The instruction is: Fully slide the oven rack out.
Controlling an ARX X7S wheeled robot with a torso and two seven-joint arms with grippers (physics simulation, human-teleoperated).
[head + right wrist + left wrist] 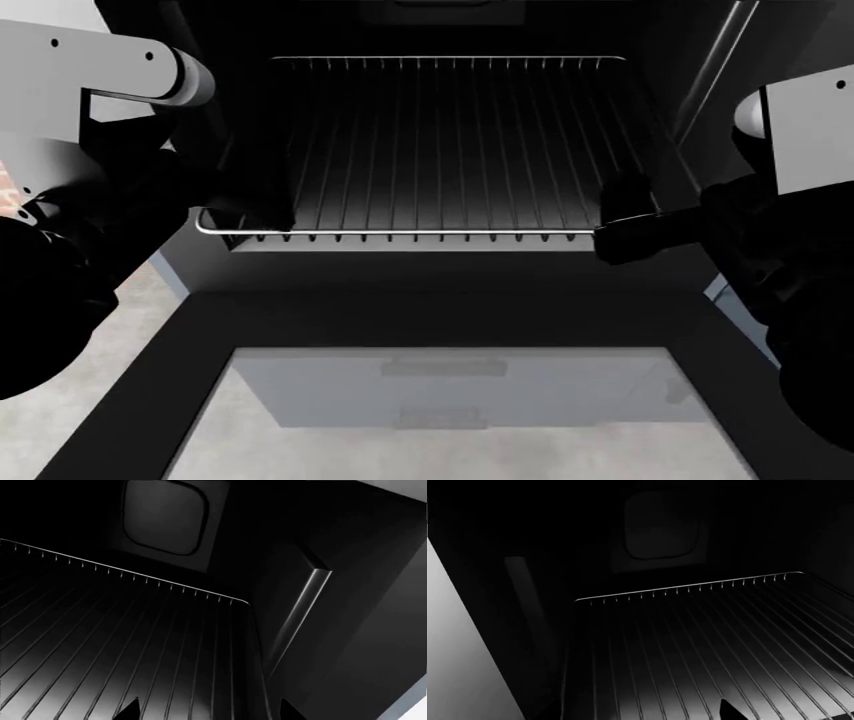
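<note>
oven rack (441, 150): silver wire grid seen lying level in the oven (694, 80) cavity; front frame wire is brought about to the cavity mouth, rear edge sits short of the back wall.
oven door (441, 320): seen folded down flat below the rack, glass window facing up.
left gripper (254, 215): placed at the rack's front-left corner, at the frame wire. Black on black; grasp or release cannot be told. Only one dark fingertip (730, 711) is caught over the rods in the left wrist view.
right gripper (625, 205): placed at the front-right corner. Two fingertips (127, 711) are seen apart, straddling the rack's side wire; contact cannot be confirmed.
</note>
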